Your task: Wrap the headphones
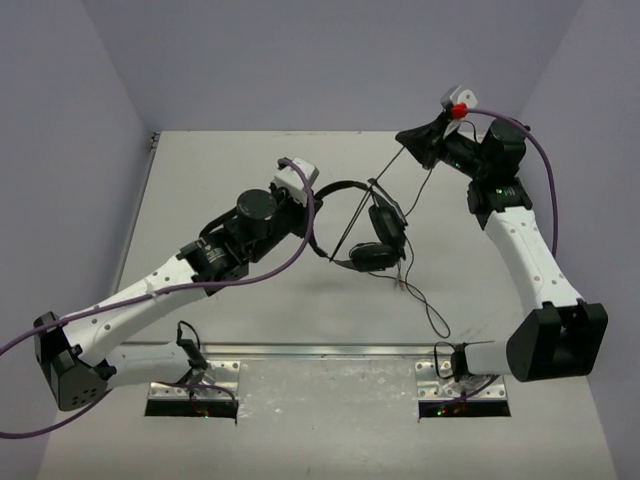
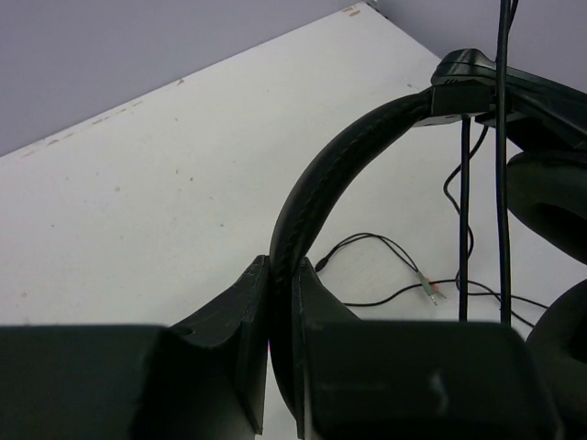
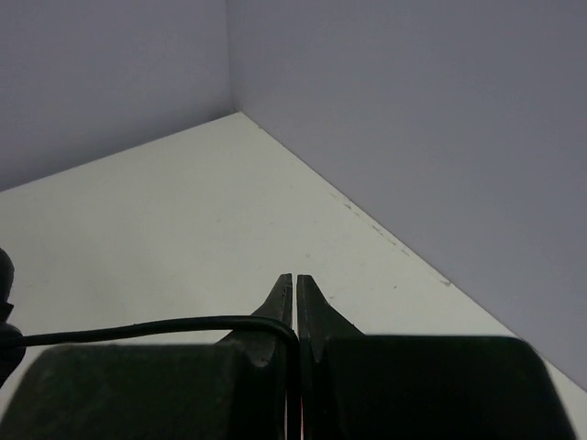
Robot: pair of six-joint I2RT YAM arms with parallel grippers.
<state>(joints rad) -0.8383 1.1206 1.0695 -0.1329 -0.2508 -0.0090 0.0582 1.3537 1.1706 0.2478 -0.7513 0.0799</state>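
The black headphones are held up over the table's middle, earcups hanging to the right. My left gripper is shut on the padded headband, which runs up from between its jaws. My right gripper is at the back right, shut on the thin black cable; the cable comes in from the left and drops between the jaws. The cable stretches taut from the headphones to the right gripper. Its loose end with the small plug lies on the table below the earcups.
Slack cable trails over the white table toward the right arm's base. Grey walls close the back and both sides. Purple robot cables hang along both arms.
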